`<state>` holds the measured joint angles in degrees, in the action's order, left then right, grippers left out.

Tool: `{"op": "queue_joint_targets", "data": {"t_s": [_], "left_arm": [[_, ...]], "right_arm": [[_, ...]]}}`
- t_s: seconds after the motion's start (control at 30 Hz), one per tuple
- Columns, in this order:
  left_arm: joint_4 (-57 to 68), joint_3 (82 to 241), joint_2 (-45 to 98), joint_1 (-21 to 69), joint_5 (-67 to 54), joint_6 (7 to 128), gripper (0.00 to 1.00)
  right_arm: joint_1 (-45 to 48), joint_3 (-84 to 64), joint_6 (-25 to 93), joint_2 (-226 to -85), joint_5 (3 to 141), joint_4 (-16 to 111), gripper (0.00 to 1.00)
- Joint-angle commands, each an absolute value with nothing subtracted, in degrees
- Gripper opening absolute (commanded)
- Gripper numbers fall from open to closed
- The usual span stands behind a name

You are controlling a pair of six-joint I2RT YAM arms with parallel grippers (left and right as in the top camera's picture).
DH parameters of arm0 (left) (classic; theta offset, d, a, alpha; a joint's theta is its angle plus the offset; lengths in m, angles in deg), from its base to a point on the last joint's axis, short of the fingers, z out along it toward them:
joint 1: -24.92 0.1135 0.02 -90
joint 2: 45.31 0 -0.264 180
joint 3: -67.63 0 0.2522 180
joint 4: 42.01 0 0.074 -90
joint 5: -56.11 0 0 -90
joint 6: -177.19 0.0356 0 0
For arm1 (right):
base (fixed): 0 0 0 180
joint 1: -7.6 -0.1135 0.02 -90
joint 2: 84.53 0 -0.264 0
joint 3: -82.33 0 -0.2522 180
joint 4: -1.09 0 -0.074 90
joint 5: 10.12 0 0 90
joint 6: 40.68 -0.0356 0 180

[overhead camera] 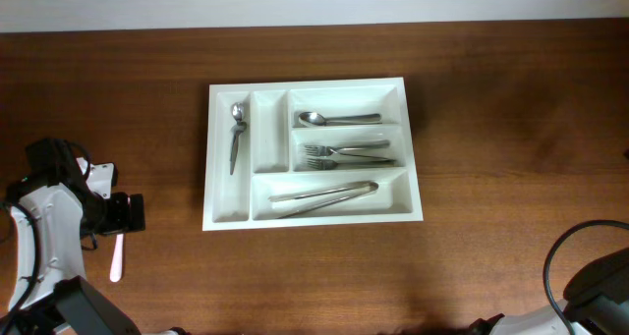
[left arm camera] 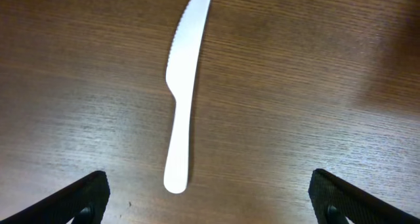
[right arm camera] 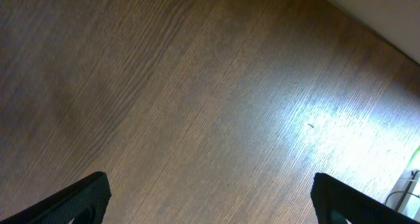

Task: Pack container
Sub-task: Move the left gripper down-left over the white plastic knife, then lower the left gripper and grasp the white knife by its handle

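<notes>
The white container [overhead camera: 228,217] lies at the table's middle. It holds a small spoon [overhead camera: 237,134] in the left upright slot, a spoon [overhead camera: 339,119], forks [overhead camera: 349,155] and tongs [overhead camera: 322,197] in the long slots. A white plastic knife [overhead camera: 117,256] lies on the wood left of it; it also shows in the left wrist view [left arm camera: 182,99], serrated blade away from me. My left gripper [left arm camera: 210,207] is open above the knife, touching nothing. My right gripper [right arm camera: 210,204] is open over bare wood at the front right.
The right arm's base and cable [overhead camera: 590,276] sit at the front right corner. The left arm [overhead camera: 59,207] stands at the left edge. A white wall edge [overhead camera: 314,1] runs along the table's back.
</notes>
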<state>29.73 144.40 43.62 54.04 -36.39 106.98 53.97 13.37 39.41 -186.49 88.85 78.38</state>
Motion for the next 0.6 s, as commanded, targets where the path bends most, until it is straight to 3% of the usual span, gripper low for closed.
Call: {"op": "queue_joint_targets", "data": {"t_s": [0.0, 0.57], "left_arm": [[29.2, 144.0, 43.8, 54.4, -34.5, 108.6, 0.99], [29.8, 143.2, 43.8, 54.7, -44.2, 112.6, 0.99]], "right_arm": [[54.1, 12.9, 39.2, -186.6, 89.1, 78.3, 0.99], [54.1, 12.9, 39.2, -186.5, 89.1, 78.3, 0.99]]}}
